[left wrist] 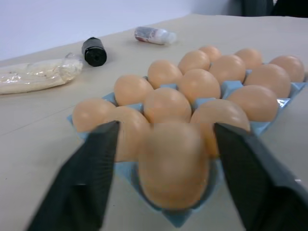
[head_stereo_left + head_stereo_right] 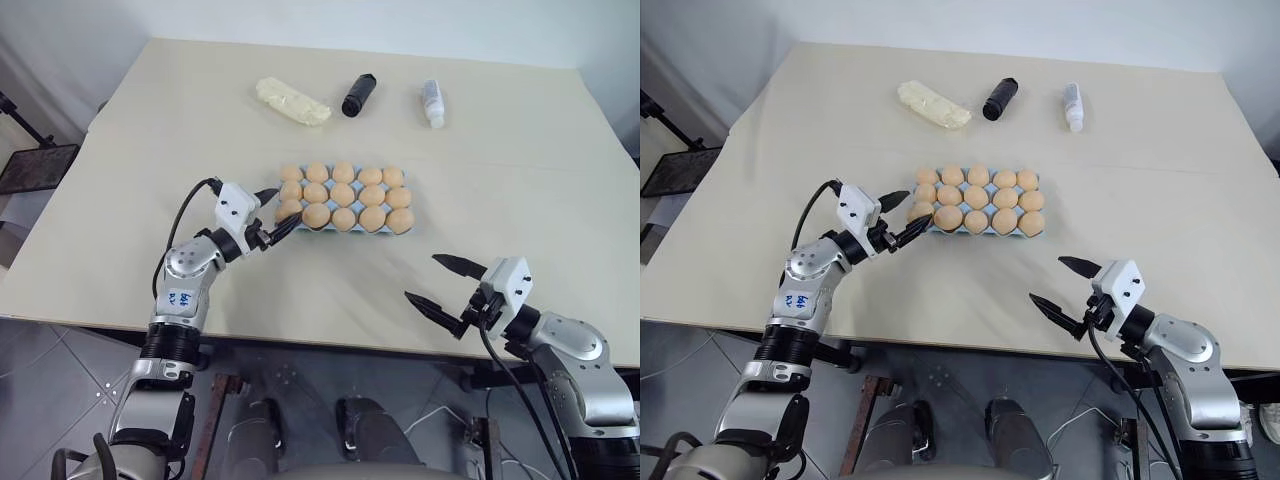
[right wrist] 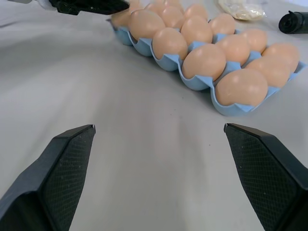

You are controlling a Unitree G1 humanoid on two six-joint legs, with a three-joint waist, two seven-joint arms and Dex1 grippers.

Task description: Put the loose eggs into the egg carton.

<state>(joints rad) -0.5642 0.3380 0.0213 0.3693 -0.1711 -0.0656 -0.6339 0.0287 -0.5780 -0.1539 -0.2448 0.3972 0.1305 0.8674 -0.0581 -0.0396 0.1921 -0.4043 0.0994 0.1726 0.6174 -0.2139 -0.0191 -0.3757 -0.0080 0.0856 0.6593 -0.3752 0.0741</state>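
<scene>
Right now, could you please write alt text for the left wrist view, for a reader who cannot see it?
The left gripper stands open, its two black fingers either side of the nearest egg, seated in a corner cup of the light blue egg carton, whose visible cups all hold tan eggs. Beyond lie a pale yellow lump, a black cylinder and a small bottle.

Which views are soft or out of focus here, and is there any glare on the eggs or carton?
Left wrist view: the nearest egg and the left gripper fingers are blurred, while the farther eggs and black cylinder are sharper. Right wrist view: the egg carton is crisp. Head views: even light, soft shadows, no strong glare.
</scene>
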